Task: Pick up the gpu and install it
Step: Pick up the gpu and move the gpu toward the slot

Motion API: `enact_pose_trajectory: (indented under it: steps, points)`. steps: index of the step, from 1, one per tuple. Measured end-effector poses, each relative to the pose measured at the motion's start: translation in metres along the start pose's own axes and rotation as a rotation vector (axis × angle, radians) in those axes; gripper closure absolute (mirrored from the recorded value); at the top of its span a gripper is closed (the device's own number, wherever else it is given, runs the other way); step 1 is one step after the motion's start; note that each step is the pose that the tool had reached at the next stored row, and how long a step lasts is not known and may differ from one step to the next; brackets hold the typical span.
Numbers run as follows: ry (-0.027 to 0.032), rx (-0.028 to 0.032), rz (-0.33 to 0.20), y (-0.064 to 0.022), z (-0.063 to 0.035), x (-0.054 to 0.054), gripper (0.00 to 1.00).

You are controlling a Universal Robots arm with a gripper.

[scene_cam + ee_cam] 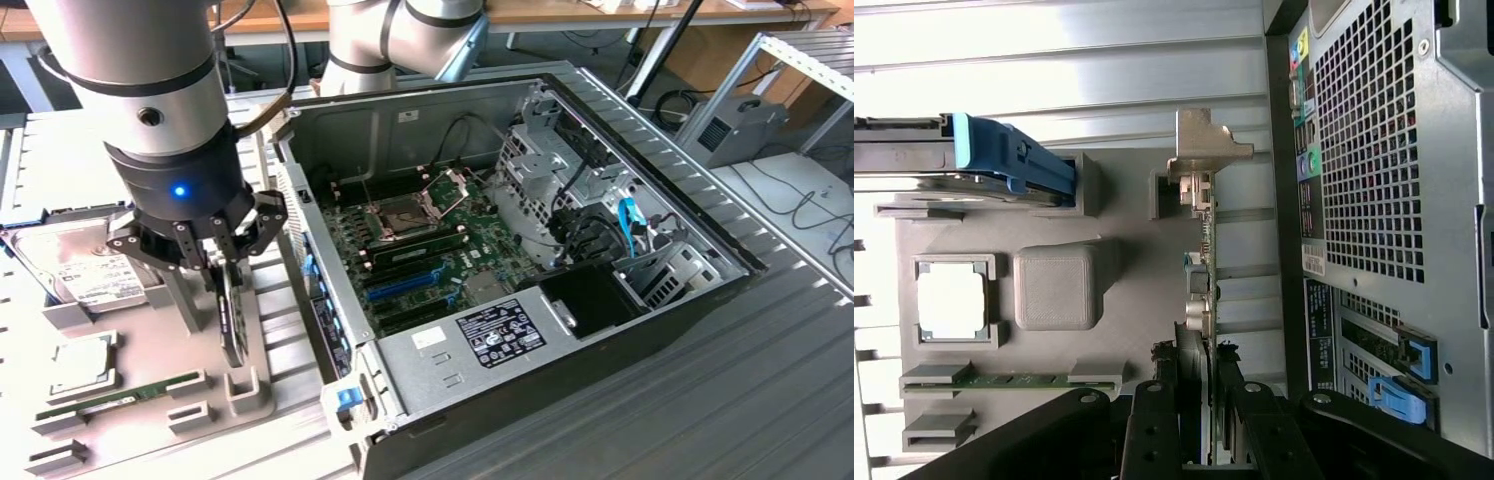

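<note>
Black gripper (224, 275) (1206, 385) on the grey Universal Robots arm (140, 90) sits nearest the exterior view, low over the holder. Its jaws are clenched on the gpu (232, 325) (1206, 270), a flat dark expansion card with a green circuit board. One jaw lies against each face of the card near its upper edge.

Layout, from the exterior view's left to its right:

1. Grey moulded holder tray (154, 340) rests on the ribbed grey metal worktop (667, 400).
2. Silver hard drive with a white label (87, 275) lies at the tray's far left.
3. Square silver processor chip (83, 362) (951, 300) sits in a recess nearer the camera.
4. Thin narrow green RAM stick (118, 393) (1019, 380) lies just beside the processor chip, on its near side.
5. At the tray's right side, the gpu hangs on edge from the gripper, clear of its slot. Its silver metal end bracket (1204, 150) is free in the air, clear of the tray's holders.
6. Open black-and-silver computer case (694, 290) (1384, 200) lies on its side just beside the tray, with the green motherboard (441, 230) exposed.
</note>
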State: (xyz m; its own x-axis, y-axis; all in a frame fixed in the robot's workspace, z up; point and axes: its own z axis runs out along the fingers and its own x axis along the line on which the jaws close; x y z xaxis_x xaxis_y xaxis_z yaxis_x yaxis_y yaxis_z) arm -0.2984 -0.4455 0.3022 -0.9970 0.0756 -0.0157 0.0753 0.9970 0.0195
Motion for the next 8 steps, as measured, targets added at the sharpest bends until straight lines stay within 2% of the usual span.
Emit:
enact_pose_trajectory:
  steps: [8]
  points:
    - [-0.0001, 0.0004, 0.0, 0.0005, -0.0016, -0.0002, 0.74]
